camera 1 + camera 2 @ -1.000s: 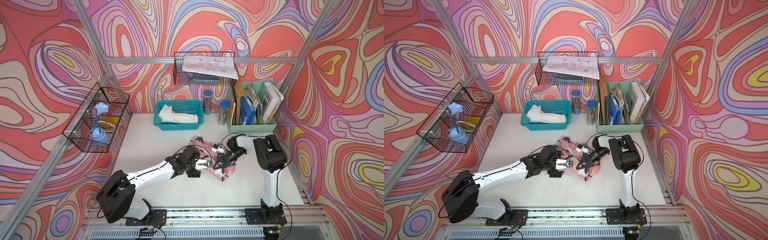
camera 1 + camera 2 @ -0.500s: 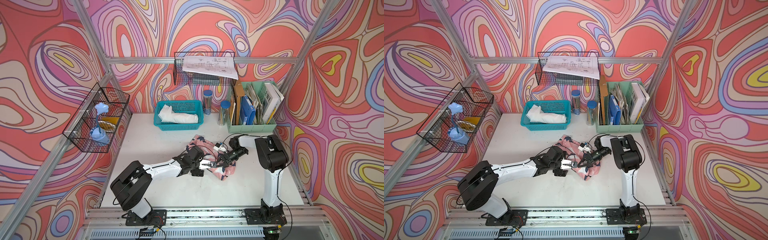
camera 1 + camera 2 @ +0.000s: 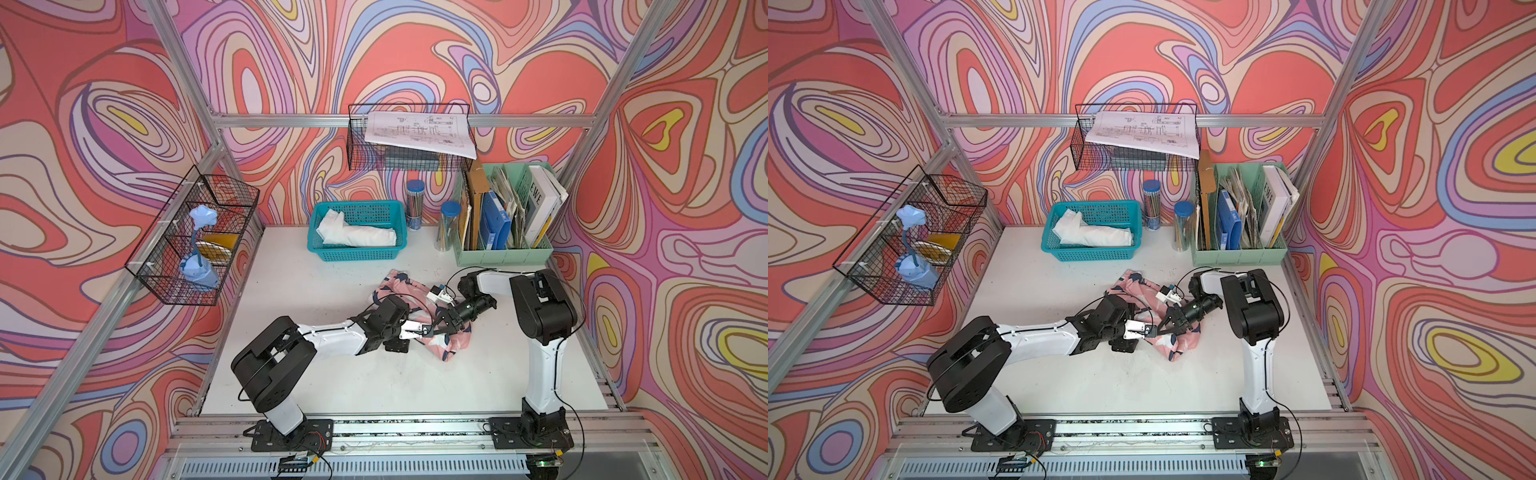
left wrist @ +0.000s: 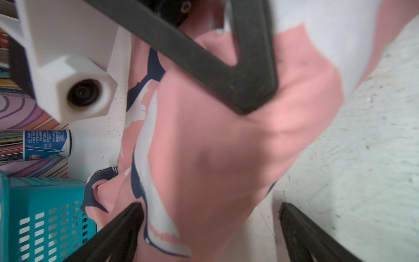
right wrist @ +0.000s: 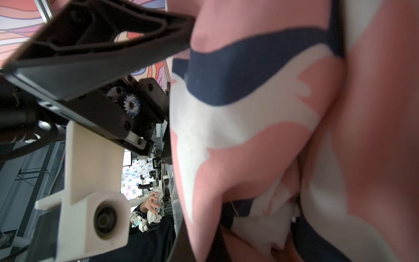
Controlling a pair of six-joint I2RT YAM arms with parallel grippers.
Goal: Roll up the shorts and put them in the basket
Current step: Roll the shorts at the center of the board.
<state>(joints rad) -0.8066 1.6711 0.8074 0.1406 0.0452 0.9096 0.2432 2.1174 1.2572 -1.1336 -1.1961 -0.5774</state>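
Note:
The pink shark-print shorts (image 3: 451,343) (image 3: 1179,345) lie bunched on the white table (image 3: 374,386), right of centre in both top views. My right gripper (image 3: 441,325) (image 3: 1163,326) is shut on a fold of them; in the left wrist view its black tips (image 4: 244,106) pinch the pink fabric. My left gripper (image 3: 419,329) (image 3: 1147,329) reaches in from the left, nose to nose with the right one. It is open, and a ridge of the shorts (image 4: 204,158) runs between its fingers (image 4: 127,224). In the right wrist view the shorts (image 5: 283,113) hide the right jaws.
A teal basket (image 3: 357,254) holding white cloth stands at the back. To its right are two pencil tubes (image 3: 414,203) and a green file organiser (image 3: 503,258). Wire baskets hang on the left wall (image 3: 195,249) and the back wall (image 3: 411,162).
My left arm has lowered its open gripper onto the shorts, beside the right gripper. The right gripper has stayed shut on the fabric, almost still.

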